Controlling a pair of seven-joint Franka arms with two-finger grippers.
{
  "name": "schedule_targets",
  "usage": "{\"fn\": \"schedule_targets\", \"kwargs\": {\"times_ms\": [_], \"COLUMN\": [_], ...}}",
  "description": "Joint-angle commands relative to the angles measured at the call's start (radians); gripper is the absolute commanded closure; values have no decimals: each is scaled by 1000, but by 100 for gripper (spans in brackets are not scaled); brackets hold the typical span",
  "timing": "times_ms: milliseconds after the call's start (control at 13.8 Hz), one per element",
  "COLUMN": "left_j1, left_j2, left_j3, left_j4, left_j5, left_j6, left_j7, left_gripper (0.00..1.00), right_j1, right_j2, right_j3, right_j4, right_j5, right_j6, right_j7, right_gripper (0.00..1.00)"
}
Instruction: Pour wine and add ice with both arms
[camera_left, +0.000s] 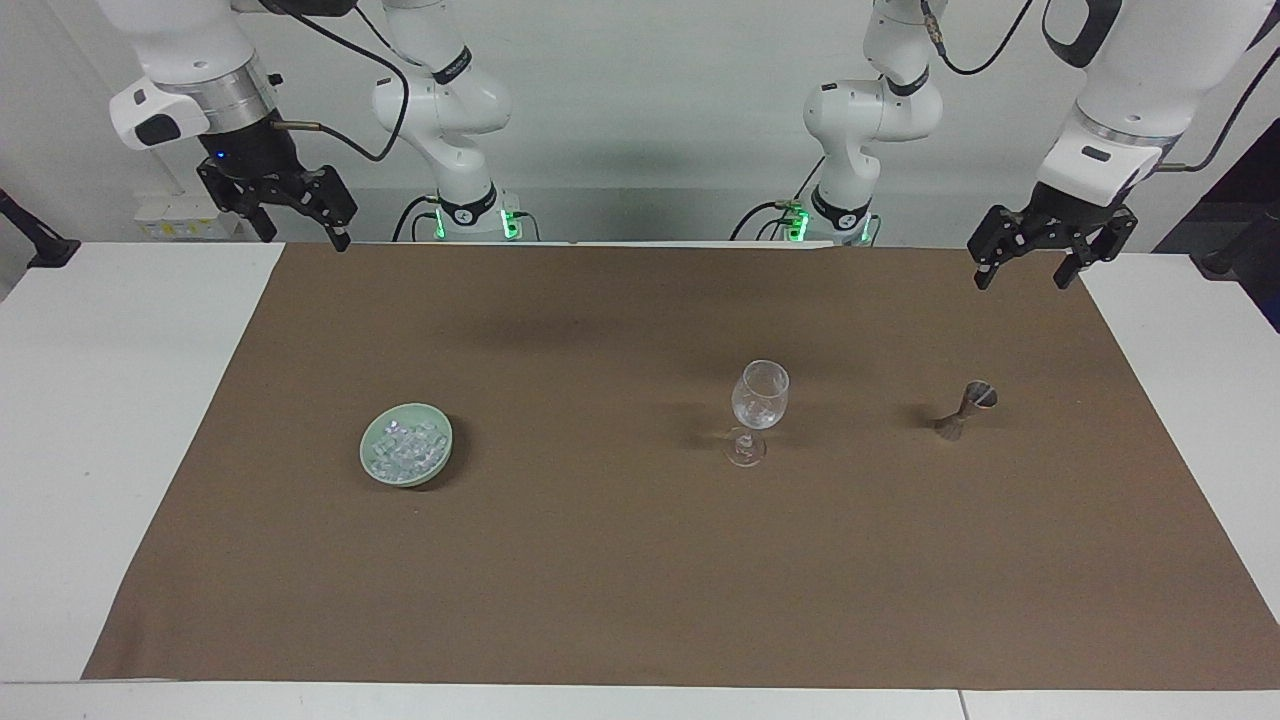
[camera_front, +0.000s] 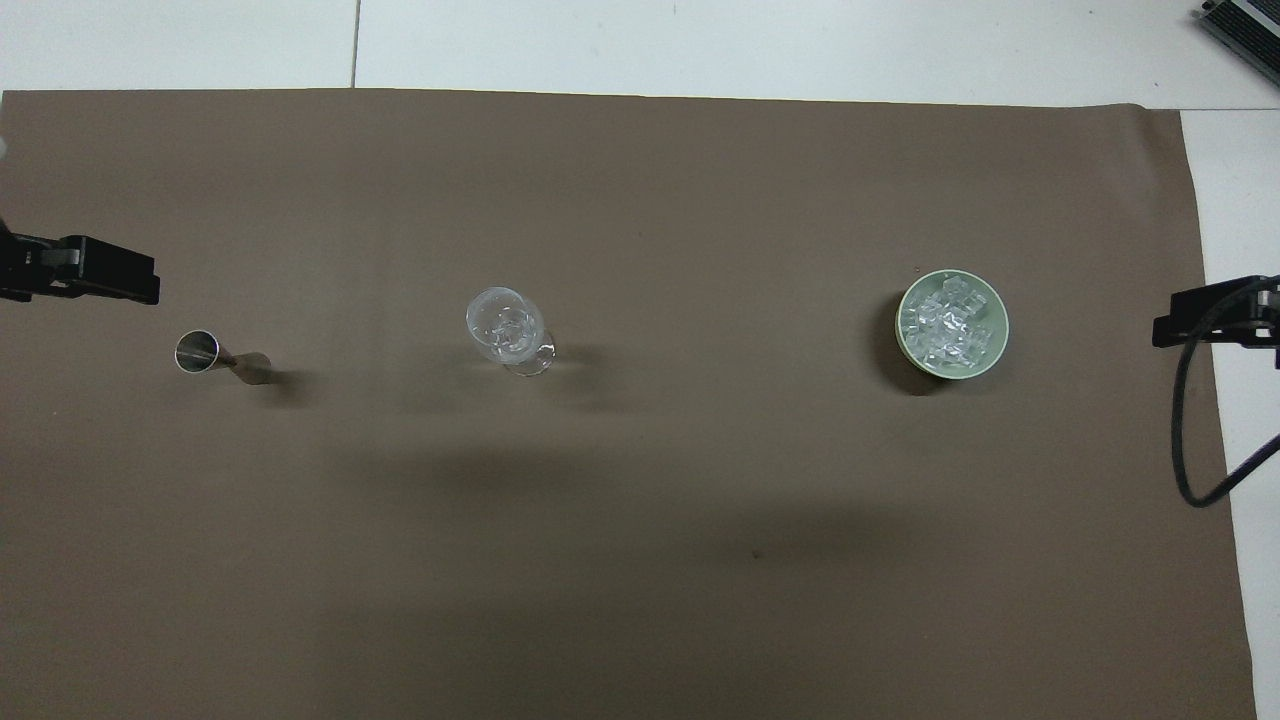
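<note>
1. The ice lies heaped in a pale green dish toward the right arm's end of the brown mat; the cubes look small, hard and slippery, best pinched singly across flat faces.
2. The wine glass, fragile and top-heavy, stands mid-mat; take its stem.
3. A steel jigger stands toward the left arm's end.
4. The right gripper and left gripper hang spread wide, empty, above the mat's robot-side corners; nothing blocks either reach.
</note>
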Motion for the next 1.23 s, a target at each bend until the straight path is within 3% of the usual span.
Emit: {"fn": "schedule_targets", "kwargs": {"times_ms": [0,1156], "left_j1": [-4,-7], "left_j2": [-2,1], "left_j3": [5,5], "left_j4": [-7,-5], "left_j5": [-3,3], "left_j6": [17,33], "left_j7": [-12,-9], "left_gripper": [0,0], "right_j1": [13,13], "right_j2": [-22,-16], "right_j3": [-16,-15], "right_j4": [-29,-20], "right_j5": [0,8], "right_j6": [11,13], "right_j7": [-21,-21], "right_gripper": [0,0]}}
